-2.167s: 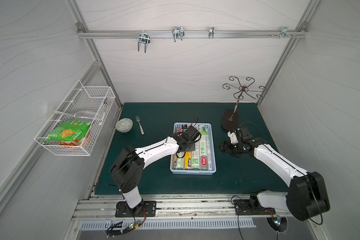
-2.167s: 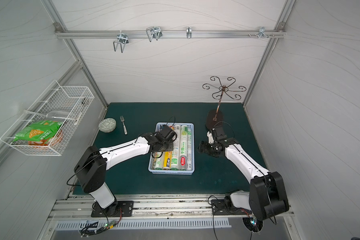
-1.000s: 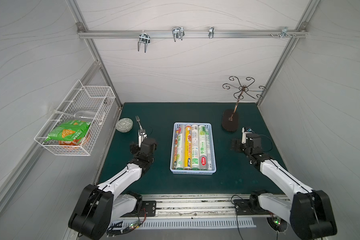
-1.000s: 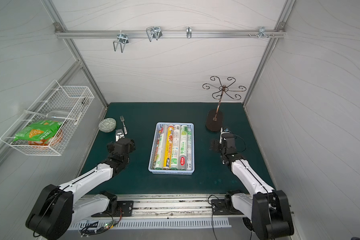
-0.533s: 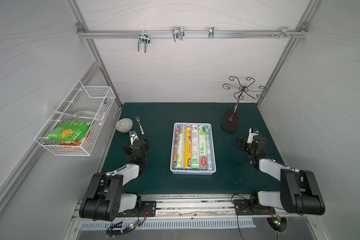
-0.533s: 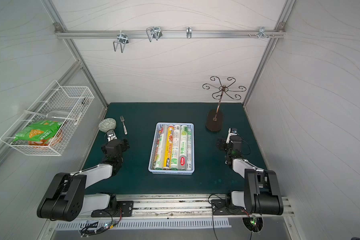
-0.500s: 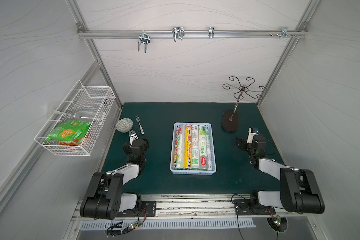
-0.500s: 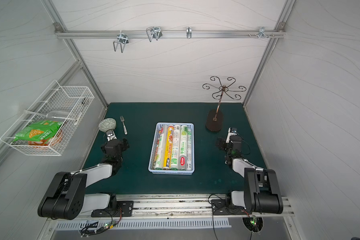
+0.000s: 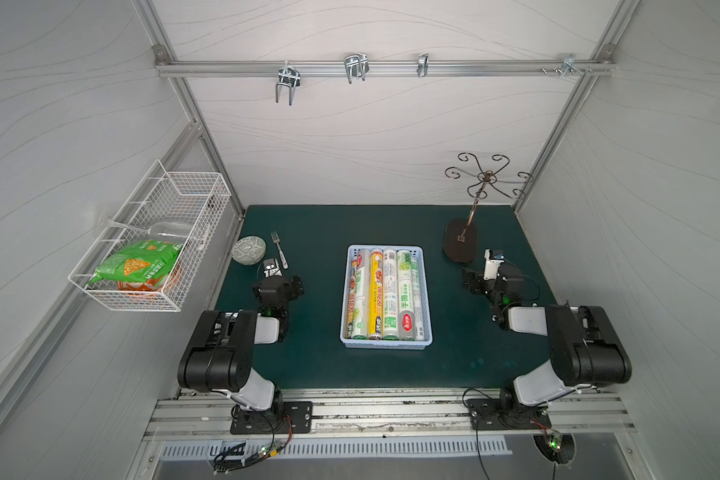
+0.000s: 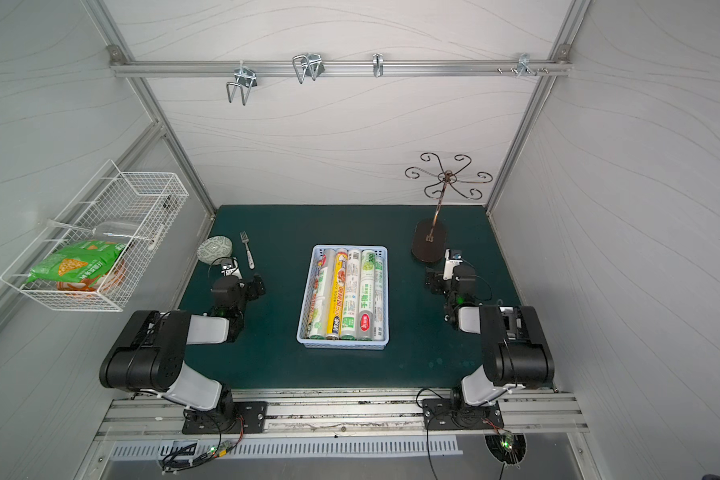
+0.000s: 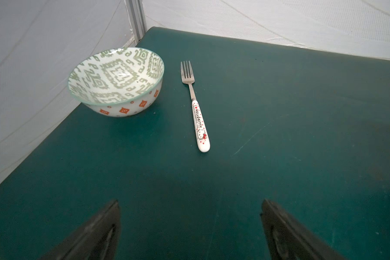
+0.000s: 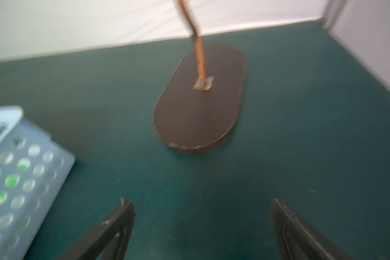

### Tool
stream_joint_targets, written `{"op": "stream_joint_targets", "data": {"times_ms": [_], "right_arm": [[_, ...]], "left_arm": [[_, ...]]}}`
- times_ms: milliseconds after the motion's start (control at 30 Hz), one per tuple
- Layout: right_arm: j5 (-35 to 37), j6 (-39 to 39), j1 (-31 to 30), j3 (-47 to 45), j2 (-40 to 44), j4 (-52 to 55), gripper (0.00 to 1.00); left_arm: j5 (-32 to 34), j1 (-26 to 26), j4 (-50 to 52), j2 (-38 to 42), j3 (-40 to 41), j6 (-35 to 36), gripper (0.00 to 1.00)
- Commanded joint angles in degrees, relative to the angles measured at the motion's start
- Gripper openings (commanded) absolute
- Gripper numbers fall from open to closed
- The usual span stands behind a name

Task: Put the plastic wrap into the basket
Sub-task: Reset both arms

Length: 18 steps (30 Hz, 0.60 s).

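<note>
The light-blue basket (image 9: 385,344) (image 10: 341,345) stands mid-mat in both top views. Several rolls of plastic wrap (image 9: 389,291) (image 10: 350,291) lie side by side in it, lengthwise, yellow-orange and white-green. My left gripper (image 9: 279,282) (image 10: 242,286) is left of the basket, low over the mat and well apart from it. In the left wrist view it (image 11: 189,202) is open with only bare mat between the fingers. My right gripper (image 9: 489,282) (image 10: 449,280) is to the basket's right, open and empty (image 12: 200,202). A corner of the basket (image 12: 14,180) shows in the right wrist view.
A patterned bowl (image 11: 116,81) (image 9: 248,249) and a fork (image 11: 195,105) (image 9: 279,249) lie ahead of the left gripper. A metal stand on a dark oval base (image 12: 200,101) (image 9: 460,245) is ahead of the right gripper. A white wire basket (image 9: 150,237) with snack bags hangs on the left wall.
Both arms have drawn back from the basket and folded toward their bases, the left gripper opening wide and the right staying open. Over the last half second they visibly shift. The rolls lie as before.
</note>
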State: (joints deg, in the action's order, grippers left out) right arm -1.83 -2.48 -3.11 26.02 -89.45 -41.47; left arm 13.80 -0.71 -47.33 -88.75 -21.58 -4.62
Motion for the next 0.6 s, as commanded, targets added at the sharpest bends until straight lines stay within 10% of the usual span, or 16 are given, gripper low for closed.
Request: {"op": "stream_joint_targets", "data": {"times_ms": [0,567], "right_arm": [[-1.8,2.9,-0.3,-0.5,-1.1,-4.5,0.99],[-1.3,3.2,-0.8,0.4,-0.7,-1.9,0.99]], "left_arm": [[-1.2,-0.2,-2.5,-0.4,-1.7,0.7,1.0],[-1.2,-0.1,-1.7,0.1,-1.7,0.6,1.0]]}}
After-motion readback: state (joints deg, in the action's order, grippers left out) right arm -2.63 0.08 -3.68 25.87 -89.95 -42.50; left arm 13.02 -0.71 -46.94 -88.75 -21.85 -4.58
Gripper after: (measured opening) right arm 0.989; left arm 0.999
